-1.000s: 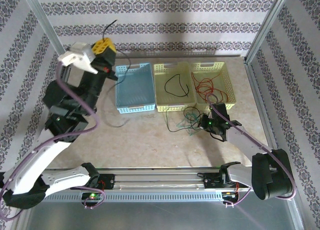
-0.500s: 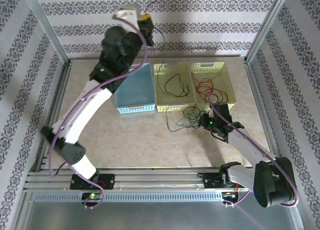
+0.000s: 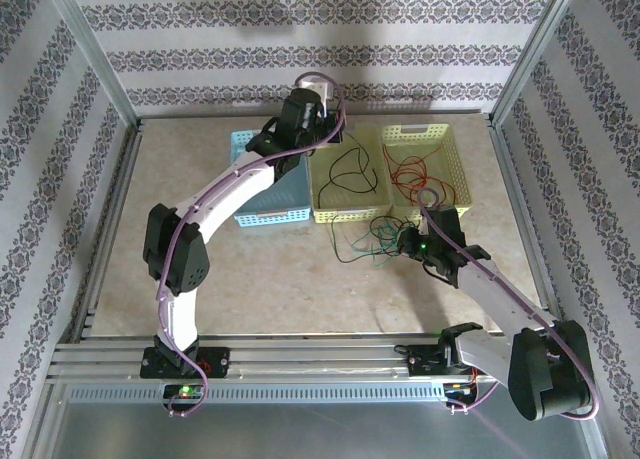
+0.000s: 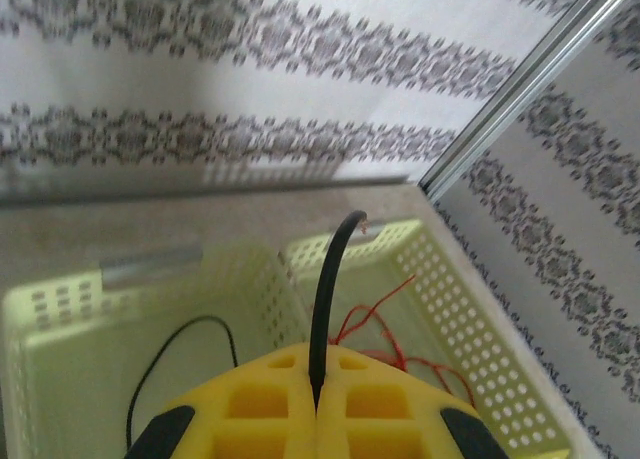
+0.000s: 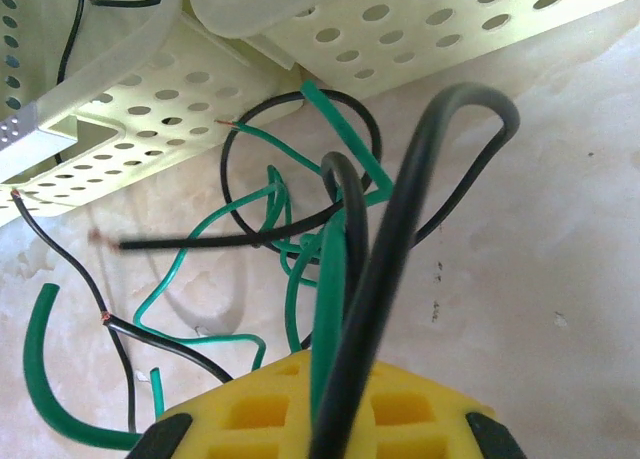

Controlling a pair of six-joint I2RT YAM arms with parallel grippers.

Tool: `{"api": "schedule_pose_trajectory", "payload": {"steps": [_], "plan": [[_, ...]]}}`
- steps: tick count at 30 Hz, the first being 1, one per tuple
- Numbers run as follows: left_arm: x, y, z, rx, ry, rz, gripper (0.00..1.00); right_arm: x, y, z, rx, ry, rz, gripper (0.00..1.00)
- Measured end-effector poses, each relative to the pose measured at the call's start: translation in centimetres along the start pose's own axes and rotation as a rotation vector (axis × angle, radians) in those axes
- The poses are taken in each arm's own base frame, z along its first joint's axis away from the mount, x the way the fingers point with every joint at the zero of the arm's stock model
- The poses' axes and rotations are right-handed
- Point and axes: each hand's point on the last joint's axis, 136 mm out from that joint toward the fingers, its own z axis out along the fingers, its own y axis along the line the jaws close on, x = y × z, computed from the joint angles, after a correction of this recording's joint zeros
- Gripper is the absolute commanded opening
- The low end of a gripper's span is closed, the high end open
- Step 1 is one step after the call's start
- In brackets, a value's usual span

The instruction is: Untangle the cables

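Note:
My left gripper (image 3: 325, 124) hovers over the far rim of the middle yellow-green basket (image 3: 345, 214). Its yellow fingers (image 4: 250, 404) are shut on a short end of black cable (image 4: 332, 289) that sticks up past them. A loop of black cable (image 3: 350, 169) lies inside that basket. The red cable (image 3: 420, 174) lies in the right basket (image 3: 452, 139). In front of the baskets a tangle of green cable (image 3: 372, 234) and black cable sits on the table. My right gripper (image 3: 405, 241) is shut on green (image 5: 328, 279) and black (image 5: 400, 239) strands of it.
A blue basket (image 3: 270, 214) stands left of the yellow-green ones, partly under my left arm. Metal frame posts and patterned walls close in the table on three sides. The marbled tabletop (image 3: 260, 279) lies in front of the baskets.
My left arm has swung from the far left across the back and come down over the middle basket, carrying the black cable. The right gripper has barely shifted at the tangle.

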Motion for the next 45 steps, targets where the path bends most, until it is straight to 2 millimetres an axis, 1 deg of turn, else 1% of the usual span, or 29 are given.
{"api": "schedule_pose_trajectory", "payload": {"steps": [5,8,9,11,12,14,15,16,19,22,25,27,29,30,31,33,35,36,38,40,42,43,45], "plan": [[5.3,3.0,3.0,-0.067,0.109,-0.059,0.0,0.1,0.1,0.0,-0.003,0.004,0.001,0.0],[9.2,4.8,5.0,-0.112,0.192,-0.087,0.0,0.2,0.1,0.0,-0.009,0.008,0.0,0.0],[10.4,5.4,5.5,-0.129,0.219,-0.094,0.04,0.2,0.2,0.0,-0.01,0.009,0.0,0.0],[12.5,6.6,6.3,-0.16,0.263,-0.104,0.16,0.2,0.2,0.0,-0.014,0.012,0.001,0.0],[13.4,7.2,6.5,-0.179,0.284,-0.106,0.25,0.2,0.2,0.0,-0.015,0.013,0.001,0.0],[14.5,7.9,6.7,-0.207,0.313,-0.103,0.41,0.4,0.2,0.0,-0.016,0.018,-0.001,0.0],[14.5,8.0,6.8,-0.218,0.317,-0.105,0.5,0.4,0.2,0.0,-0.015,0.021,-0.001,0.0],[14.3,8.0,6.9,-0.222,0.314,-0.1,0.57,0.5,0.2,0.0,-0.015,0.025,0.0,0.0],[12.6,7.3,6.9,-0.216,0.281,-0.089,0.71,0.6,0.1,0.0,-0.012,0.031,-0.002,0.0],[10.5,6.0,6.7,-0.186,0.24,-0.076,0.8,0.8,0.0,0.0,-0.008,0.037,0.0,0.0],[8.7,4.4,5.4,-0.155,0.213,-0.046,0.86,0.9,0.0,-0.1,-0.006,0.04,0.0,0.0],[7.4,2.8,3.9,-0.125,0.193,-0.019,0.88,0.9,0.0,-0.2,-0.006,0.04,0.001,0.0],[6.7,1.2,1.6,-0.096,0.179,0.004,0.89,0.9,0.0,-0.2,-0.006,0.039,0.001,0.0],[6.4,0.3,0.1,-0.079,0.172,0.012,0.89,0.9,0.0,-0.2,-0.006,0.039,0.001,0.0],[6.3,-0.1,-1.2,-0.069,0.168,0.016,0.89,0.9,0.0,-0.2,-0.006,0.039,0.001,0.0],[7.0,-0.7,-3.9,-0.044,0.169,0.023,0.89,0.9,0.0,-0.2,-0.007,0.039,0.001,0.0],[8.4,-0.4,-5.8,-0.038,0.19,0.027,0.89,1.0,0.1,-0.2,-0.01,0.043,0.001,0.0],[9.6,0.0,-6.5,-0.038,0.211,0.029,0.89,1.0,0.2,-0.2,-0.014,0.046,0.001,0.0],[12.4,1.1,-7.2,-0.046,0.267,0.032,0.89,1.0,0.3,-0.1,-0.019,0.053,0.002,0.0],[16.5,2.2,-7.5,-0.056,0.354,0.039,0.89,1.1,0.3,-0.1,-0.022,0.059,0.003,0.0],[20.1,2.6,-7.9,-0.054,0.438,0.05,0.88,1.1,0.4,0.0,-0.023,0.063,0.004,0.0],[21.9,2.5,-8.2,-0.046,0.48,0.059,0.88,1.1,0.3,0.0,-0.022,0.065,0.004,0.0],[24.4,1.5,-8.4,-0.01,0.538,0.082,0.88,1.2,0.3,0.1,-0.021,0.069,0.008,0.0]]}}
